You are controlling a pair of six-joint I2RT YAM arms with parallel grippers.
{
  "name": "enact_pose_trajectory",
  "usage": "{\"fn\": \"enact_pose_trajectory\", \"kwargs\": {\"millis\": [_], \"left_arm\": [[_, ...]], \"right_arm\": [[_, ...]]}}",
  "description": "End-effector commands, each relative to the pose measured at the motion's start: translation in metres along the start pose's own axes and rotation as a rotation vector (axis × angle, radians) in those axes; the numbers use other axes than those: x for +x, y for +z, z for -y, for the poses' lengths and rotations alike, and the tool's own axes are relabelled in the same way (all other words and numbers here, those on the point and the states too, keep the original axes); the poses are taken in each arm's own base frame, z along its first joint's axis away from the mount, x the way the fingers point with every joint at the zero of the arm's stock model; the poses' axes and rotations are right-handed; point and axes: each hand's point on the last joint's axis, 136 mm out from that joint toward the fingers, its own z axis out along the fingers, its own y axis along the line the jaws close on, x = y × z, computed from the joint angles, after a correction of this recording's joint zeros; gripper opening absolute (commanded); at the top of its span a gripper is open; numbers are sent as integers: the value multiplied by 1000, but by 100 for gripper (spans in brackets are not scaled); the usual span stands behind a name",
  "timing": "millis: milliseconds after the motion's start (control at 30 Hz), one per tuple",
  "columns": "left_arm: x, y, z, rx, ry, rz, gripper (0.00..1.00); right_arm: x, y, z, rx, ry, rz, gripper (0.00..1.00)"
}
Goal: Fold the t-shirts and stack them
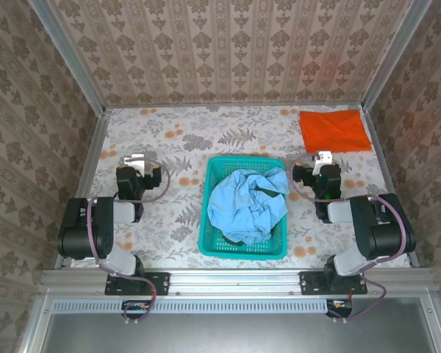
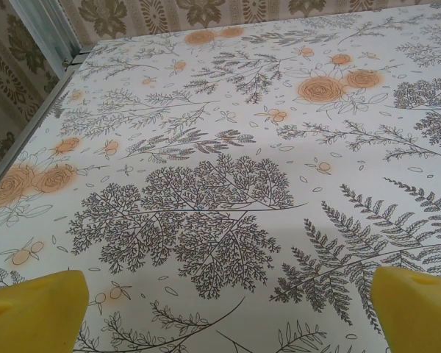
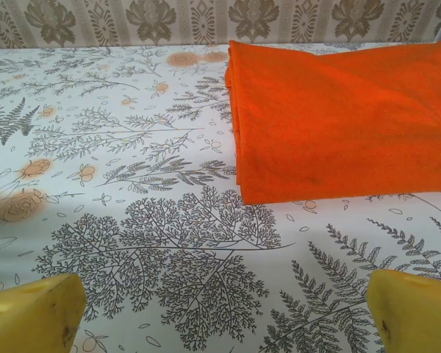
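Left tool (image 2: 222, 316): fingers spread wide with nothing between them, low over the floral surface (image 2: 206, 147).
Right tool (image 3: 220, 316): also spread wide and empty, low over the same surface.
Basket (image 1: 206, 243): teal and slatted, standing between the two tools, to the right of the left one and the left of the right one.
Light-blue t-shirt (image 1: 244, 202): bunched up loose inside the basket, within reach of either tool, with no fold in it.
Orange t-shirt (image 3: 338, 118): just ahead of the right tool and a little to its right, lying flat on the surface as a neat rectangle with a doubled left edge.
Done, as it looks: the orange tee appears folded and set down as the base of the stack.
Left to do: lift the blue tee out of the basket, spread it, fold it and lay it on the orange one.
Progress: about halfway, by my reckoning.
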Motion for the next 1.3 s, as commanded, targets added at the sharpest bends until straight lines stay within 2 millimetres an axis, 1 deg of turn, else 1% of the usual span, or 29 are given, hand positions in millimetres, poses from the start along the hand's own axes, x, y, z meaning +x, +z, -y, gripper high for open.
{"fn": "enact_pose_trajectory", "kwargs": {"millis": [0,1067,1133,1167,1200,1267], "left_arm": [[-9,1,0,12,11,25,100],[-10,1,-2,21,-3,24,100],[-12,0,-8,-21,-8,29,100],[-17,-5,-11,-44,-10,32,100],[-24,-11,-14,-60,-14,30,100],[-47,-27,-20,-108,-10,20,100]], "right_arm": [[-10,1,-4,-17,-9,21,100],[-10,1,-3,-14,-7,24,100],[-17,-2,5,59,2,35,100],[-24,-7,9,89,2,40,100],[-31,-13,9,101,-3,38,100],[-52,-29,8,101,-3,48,99]]}}
